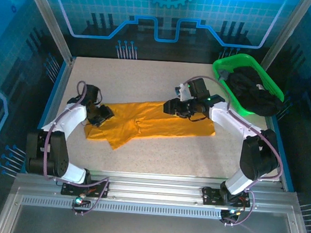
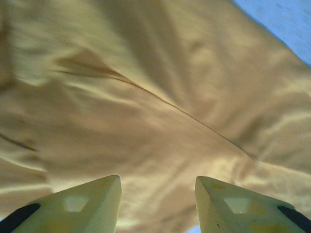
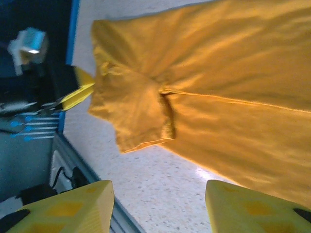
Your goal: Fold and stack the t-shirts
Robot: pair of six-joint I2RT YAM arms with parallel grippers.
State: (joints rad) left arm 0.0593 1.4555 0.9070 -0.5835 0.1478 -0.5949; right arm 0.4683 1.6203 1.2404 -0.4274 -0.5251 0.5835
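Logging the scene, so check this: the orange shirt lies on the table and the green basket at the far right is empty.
Wrong on the basket. The shirt does lie on the table, but the basket at the far right holds a heap of dark cloth, as the top view shows.

Speckled table: orange t-shirt, green basket

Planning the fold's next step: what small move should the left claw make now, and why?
Probably lower the left claw onto the left end of the t-shirt and close: it stands open, empty, over cloth that lies long and only partly folded.
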